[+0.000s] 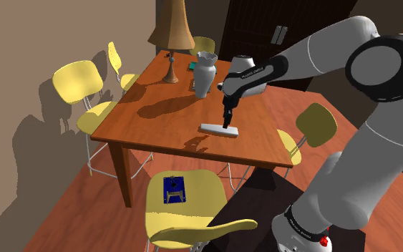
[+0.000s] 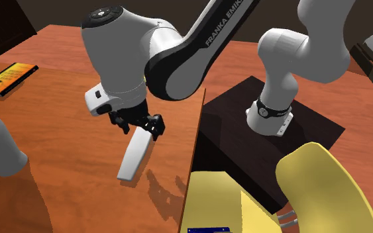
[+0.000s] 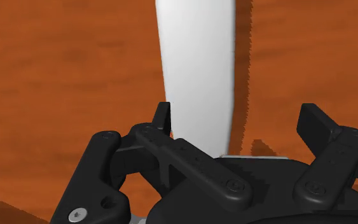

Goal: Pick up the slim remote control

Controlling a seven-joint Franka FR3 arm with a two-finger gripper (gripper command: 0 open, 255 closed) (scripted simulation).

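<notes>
White slim remote (image 3: pixel 196 63) lay flat on wood counter (image 3: pixel 56 76), nr stand-side edge. Claw (image 3: pixel 237 113) over one end, fingers apart, remote btwn. That end hidden under claw; finger contact unclear.

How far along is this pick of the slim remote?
Approach isn't done: the gripper still hovers above one end of the white remote, fingers open on either side. Nothing is clasped; one finger stands clear of it. Left: lowering, closing and lifting, since the remote lies flat on the table.
</notes>
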